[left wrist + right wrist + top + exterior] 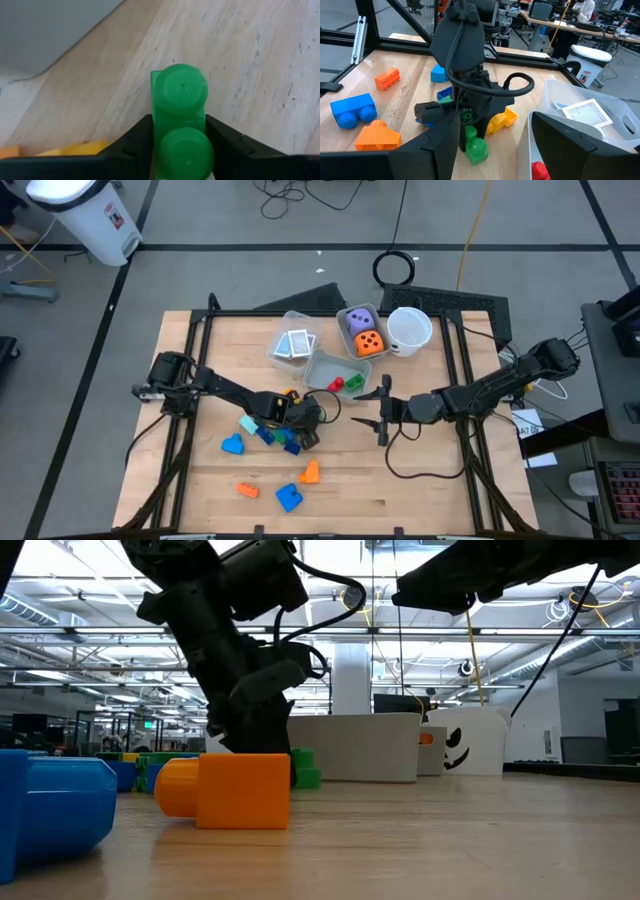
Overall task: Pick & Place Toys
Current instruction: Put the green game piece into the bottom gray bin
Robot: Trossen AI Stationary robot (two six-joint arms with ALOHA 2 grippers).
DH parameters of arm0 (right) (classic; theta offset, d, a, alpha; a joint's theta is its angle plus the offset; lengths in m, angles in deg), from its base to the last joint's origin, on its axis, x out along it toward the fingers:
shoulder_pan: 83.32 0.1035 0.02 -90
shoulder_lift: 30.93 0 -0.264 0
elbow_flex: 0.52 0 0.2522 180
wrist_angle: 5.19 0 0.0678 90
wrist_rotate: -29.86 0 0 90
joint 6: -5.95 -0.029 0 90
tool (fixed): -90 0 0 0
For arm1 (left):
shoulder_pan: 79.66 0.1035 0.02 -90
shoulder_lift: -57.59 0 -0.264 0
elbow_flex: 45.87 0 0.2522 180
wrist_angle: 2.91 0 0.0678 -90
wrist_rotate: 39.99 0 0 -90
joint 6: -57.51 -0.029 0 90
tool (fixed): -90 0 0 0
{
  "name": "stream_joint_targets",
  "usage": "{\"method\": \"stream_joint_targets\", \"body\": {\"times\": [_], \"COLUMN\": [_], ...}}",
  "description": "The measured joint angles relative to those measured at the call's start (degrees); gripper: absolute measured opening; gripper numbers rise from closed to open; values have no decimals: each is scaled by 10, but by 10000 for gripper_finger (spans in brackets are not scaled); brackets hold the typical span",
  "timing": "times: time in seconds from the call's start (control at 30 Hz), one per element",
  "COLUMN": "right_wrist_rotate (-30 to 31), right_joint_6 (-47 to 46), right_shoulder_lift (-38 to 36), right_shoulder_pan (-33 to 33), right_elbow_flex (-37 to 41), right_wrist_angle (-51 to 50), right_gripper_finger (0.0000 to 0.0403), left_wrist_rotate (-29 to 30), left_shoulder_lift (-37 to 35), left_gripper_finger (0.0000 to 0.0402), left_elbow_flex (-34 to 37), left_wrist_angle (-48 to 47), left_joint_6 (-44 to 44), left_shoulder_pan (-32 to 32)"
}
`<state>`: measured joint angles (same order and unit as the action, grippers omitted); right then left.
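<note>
the left gripper point(181, 150) is closing around a green two-stud block point(180, 125): in its wrist view the two dark fingers point(135, 142) are sitting flush against both sides of the brick, so it is reading as a grip taking hold, though whether the block is off the wood yet is not something the views are settling. the block is lying near the middle of the tabletop point(420, 490), just in front of the bins, and the right wrist view is showing it point(474, 145) resting under the left arm's wrist beside a yellow block point(501, 119). it is probably being taken lengthwise so the studs stay clear of the pads.

the left arm is reaching low from the left edge toward the centre, its wrist bent down onto the cluster of blue blocks point(268, 432).

the right gripper point(384, 410) is hanging just right of centre, fingers parted and holding nothing, pointed at the left one as if waiting its turn.

loose toys are lying toward the front edge: an orange block point(310, 472), a blue block point(288, 498), a small orange brick point(246, 490) and another blue piece point(232, 444).

farther back, a grey bin point(322, 366) is holding red and green pieces, a clear one is holding patterned cards point(294, 345), and a third is holding a purple die point(360, 321) and an orange die point(370, 343). a white cup point(408, 328) is standing beside them near the back edge.
</note>
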<state>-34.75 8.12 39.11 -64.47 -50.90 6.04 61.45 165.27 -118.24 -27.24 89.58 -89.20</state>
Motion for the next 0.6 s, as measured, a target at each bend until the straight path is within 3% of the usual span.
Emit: {"method": "stream_joint_targets", "body": {"times": [0.37, 0.6], "right_wrist_rotate": [0, 0], "right_joint_6": [1, 1], "right_shoulder_lift": [0, 0], "right_shoulder_pan": [0, 0], "right_elbow_flex": [0, 0], "right_wrist_angle": [0, 1], "right_gripper_finger": [226, 226], "left_wrist_rotate": [12, 115], "left_shoulder_lift": [-88, -171], "left_gripper_finger": [141, 154], "left_elbow_flex": [1, 1], "left_wrist_angle": [15, 31], "left_joint_6": [-28, -76], "left_shoulder_pan": [8, 23]}}
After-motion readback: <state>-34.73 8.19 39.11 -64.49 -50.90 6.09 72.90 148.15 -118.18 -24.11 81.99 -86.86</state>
